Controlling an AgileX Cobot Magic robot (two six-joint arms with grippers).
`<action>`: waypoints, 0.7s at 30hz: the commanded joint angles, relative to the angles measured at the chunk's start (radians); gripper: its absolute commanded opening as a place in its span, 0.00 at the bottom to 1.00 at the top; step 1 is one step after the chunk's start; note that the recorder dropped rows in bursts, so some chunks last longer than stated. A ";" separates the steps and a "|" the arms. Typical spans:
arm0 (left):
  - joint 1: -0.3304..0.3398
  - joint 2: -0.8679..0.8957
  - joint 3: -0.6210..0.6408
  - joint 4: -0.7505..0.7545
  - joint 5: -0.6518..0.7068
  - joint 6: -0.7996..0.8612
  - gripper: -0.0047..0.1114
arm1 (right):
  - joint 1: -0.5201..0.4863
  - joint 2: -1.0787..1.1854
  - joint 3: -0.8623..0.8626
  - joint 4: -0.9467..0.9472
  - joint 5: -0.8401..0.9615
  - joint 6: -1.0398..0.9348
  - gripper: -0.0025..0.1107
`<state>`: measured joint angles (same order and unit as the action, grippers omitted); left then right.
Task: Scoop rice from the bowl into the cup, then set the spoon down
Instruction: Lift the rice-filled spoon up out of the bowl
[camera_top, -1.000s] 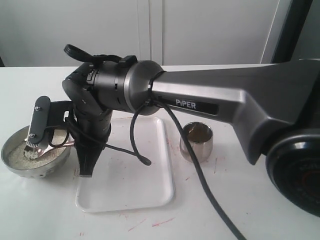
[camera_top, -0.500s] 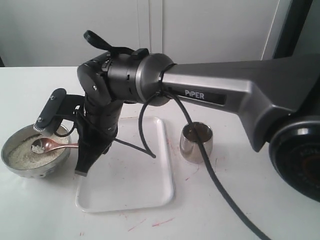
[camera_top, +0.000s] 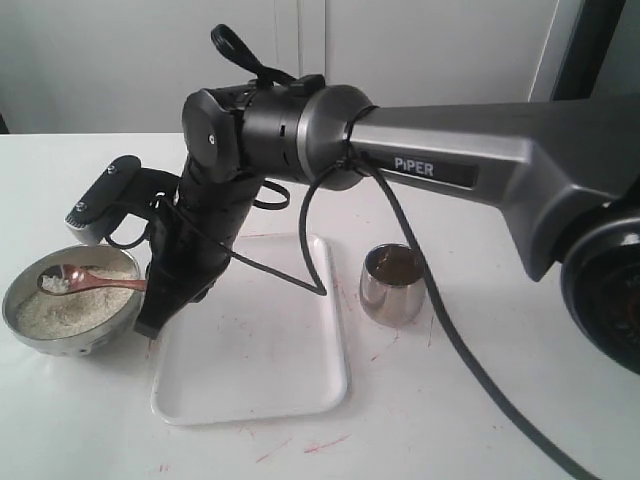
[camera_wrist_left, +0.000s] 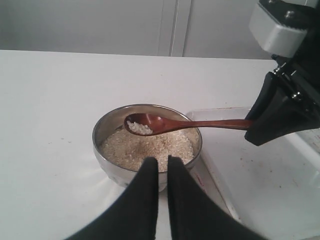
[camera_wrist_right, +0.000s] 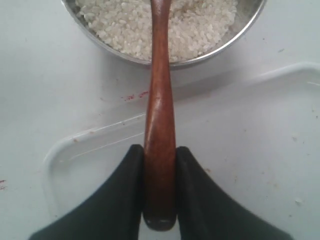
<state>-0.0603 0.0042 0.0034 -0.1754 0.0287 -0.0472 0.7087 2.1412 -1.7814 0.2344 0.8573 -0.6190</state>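
Spoon (camera_wrist_right: 160, 115) handle pinched in my right gripper's (camera_wrist_right: 159, 152) jaws, its scoop holding a little rice (camera_wrist_left: 139, 128) above the bowl (camera_wrist_left: 99, 146). My left gripper's (camera_wrist_left: 161, 162) jaws slightly open, empty, near the bowl.

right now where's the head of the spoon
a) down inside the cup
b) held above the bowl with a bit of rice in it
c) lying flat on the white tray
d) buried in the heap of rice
b: the spoon sits roughly level over the bowl, above the heap, with a small clump of rice in its head.
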 joint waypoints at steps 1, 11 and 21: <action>-0.002 -0.004 -0.003 -0.009 -0.005 -0.002 0.16 | -0.005 -0.038 -0.003 0.012 0.011 -0.014 0.02; -0.002 -0.004 -0.003 -0.009 -0.005 -0.002 0.16 | -0.013 -0.114 -0.003 -0.002 0.110 -0.014 0.02; -0.002 -0.004 -0.003 -0.009 -0.005 -0.002 0.16 | -0.018 -0.184 -0.003 -0.002 0.219 -0.006 0.02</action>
<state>-0.0603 0.0042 0.0034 -0.1754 0.0287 -0.0472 0.7034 1.9824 -1.7814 0.2319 1.0436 -0.6208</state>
